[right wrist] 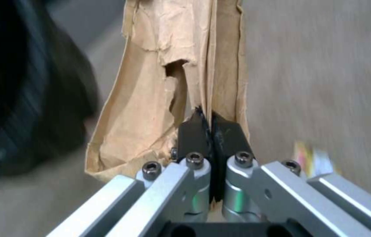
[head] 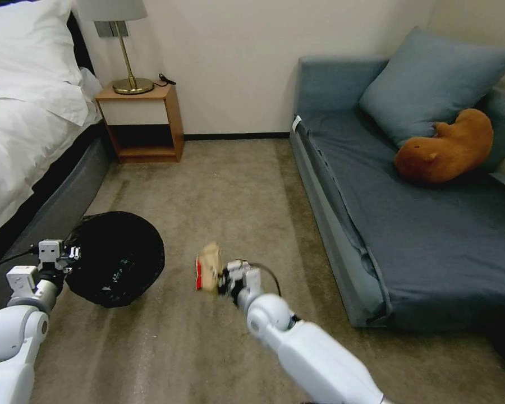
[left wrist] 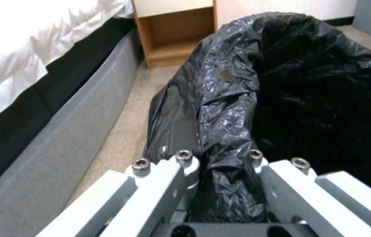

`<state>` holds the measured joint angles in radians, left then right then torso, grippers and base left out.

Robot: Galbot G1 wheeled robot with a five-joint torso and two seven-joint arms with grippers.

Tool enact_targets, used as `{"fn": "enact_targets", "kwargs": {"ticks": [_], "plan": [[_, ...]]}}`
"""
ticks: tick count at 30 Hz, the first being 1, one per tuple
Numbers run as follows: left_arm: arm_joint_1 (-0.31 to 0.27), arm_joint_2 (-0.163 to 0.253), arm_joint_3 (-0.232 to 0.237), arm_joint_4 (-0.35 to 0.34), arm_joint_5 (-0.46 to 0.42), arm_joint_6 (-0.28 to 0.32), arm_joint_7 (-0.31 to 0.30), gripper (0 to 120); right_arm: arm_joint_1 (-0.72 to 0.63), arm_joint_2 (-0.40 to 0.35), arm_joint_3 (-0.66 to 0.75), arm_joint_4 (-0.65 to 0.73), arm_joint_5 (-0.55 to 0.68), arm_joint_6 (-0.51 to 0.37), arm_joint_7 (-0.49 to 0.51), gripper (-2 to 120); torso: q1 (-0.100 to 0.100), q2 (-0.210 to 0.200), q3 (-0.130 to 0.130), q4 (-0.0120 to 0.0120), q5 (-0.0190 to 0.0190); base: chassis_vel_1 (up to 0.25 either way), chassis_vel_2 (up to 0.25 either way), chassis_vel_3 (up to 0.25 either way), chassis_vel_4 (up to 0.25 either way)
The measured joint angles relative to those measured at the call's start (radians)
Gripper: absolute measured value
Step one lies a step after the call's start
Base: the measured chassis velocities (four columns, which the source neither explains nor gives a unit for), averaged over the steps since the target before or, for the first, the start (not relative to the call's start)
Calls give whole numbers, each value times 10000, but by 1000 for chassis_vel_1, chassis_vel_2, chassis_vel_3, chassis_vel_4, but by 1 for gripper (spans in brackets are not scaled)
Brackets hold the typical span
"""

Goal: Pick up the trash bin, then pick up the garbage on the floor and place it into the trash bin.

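1. Left gripper [left wrist: 223, 164] is clamped on the rim of the trash bin [head: 118, 258]; the black liner is bunched between its fingers [left wrist: 168, 184]. The bin hangs tilted, mouth toward the room's middle, near the bed [head: 22, 129].
2. Right gripper [right wrist: 211, 131] has its fingers [right wrist: 194, 131] pressed fully together on a fold of the brown paper wrapper [right wrist: 159, 82]. In the head view the wrapper [head: 210, 264] sits at the gripper tip, to the right of the bin and apart from it, over the carpet [head: 224, 185].
3. A red-and-white snack packet [head: 199, 279] shows just beside the wrapper in the head view. Cannot tell whether it lies on the carpet beneath or is caught along with the paper.
4. Risk: the pinch takes only a thin, torn edge of paper. It could rip or slide out in transit, dropping short of the bin.
5. Risk: the bin is held by one rim point over slippery liner. The bag could creep between the fingers and the bin could sag or twist, moving the mouth off target.
6. Count: bins 1; brown wrappers 1; snack packets 2; grippers 2, both loaded.
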<state>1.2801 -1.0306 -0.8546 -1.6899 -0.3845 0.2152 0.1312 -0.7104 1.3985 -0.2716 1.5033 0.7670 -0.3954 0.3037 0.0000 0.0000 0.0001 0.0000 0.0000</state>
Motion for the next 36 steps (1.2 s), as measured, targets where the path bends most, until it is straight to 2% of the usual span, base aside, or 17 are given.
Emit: {"fn": "enact_targets", "kwargs": {"ticks": [4, 9, 16, 26, 32, 36], "plan": [[-17, -143, 149, -119, 9, -17, -1, 4, 973, 377, -124, 128, 967, 38, 6, 0, 0, 0, 0, 1, -1, 0, 0, 0, 0], [-15, -296, 274, -358, 24, -101, 1, 4, 1578, 938, -433, 169, 1990, 225, 33, 0, 0, 0, 0, 1, -1, 0, 0, 0, 0], [-15, -337, 283, -525, -37, -108, -26, 4, 1715, 1574, -808, 197, 2474, 347, 103, 0, 0, 0, 0, 1, -1, 0, 0, 0, 0], [-126, -461, 327, -537, -137, -108, -80, 4, 1140, 1968, -1812, 410, 2144, 487, 66, 0, 0, 0, -1, 0, -1, 0, 0, 0, 0], [-217, -613, 472, -571, -21, -91, -81, 4, 1147, 2058, -2122, -406, 1382, 775, -99, 0, 0, 0, -1, 0, 0, 0, 0, 0, 0], [-195, -688, 503, -609, 51, -90, -57, 4, 1127, 1915, -2118, -477, 1066, 809, -60, 1, 0, 0, -1, -1, 0, 0, 0, 0, 0]]}}
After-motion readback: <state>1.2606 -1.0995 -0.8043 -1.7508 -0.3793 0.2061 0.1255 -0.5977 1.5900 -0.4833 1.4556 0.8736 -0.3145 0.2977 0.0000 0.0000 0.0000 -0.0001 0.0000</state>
